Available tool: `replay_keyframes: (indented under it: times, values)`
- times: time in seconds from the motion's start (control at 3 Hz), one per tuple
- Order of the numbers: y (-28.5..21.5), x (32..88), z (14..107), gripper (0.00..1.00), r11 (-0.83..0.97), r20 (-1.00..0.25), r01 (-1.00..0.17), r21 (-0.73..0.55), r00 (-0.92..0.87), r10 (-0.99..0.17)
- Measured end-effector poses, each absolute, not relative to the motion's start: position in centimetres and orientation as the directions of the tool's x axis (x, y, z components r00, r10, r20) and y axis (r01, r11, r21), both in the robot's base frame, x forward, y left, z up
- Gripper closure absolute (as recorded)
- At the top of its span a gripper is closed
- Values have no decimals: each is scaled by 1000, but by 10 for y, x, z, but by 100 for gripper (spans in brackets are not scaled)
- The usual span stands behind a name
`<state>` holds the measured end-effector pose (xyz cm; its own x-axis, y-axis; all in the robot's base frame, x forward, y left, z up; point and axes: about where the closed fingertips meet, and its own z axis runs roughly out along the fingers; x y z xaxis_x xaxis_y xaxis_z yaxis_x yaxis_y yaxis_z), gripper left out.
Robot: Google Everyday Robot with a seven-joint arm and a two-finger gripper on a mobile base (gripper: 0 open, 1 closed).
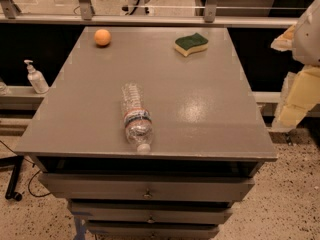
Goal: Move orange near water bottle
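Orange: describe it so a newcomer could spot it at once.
On top of the grey drawer cabinet, look to the far left corner, beyond the water bottle lying near the front edge. The orange sits there, level with the green-and-yellow sponge at far right; the tool hangs off the cabinet's right side. It alone is small, round and evenly orange.

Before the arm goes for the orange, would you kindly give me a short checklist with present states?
1. The orange is uncovered, at the table's far left corner: ok.
2. The water bottle is found, lying on its side by the front edge: ok.
3. Bare tabletop beside the bottle: ok.
4. The sponge sits off the path from orange to bottle: ok.
5. The gripper is close to the orange: not ok, it hangs beyond the table's right side.
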<state>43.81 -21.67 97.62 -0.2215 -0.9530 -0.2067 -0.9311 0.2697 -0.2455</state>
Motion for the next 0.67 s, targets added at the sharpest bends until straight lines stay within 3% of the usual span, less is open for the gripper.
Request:
replay_keyframes:
  times: [0.67]
  values:
    - [-209, 450, 975, 0, 265, -238, -928, -261, -204, -950]
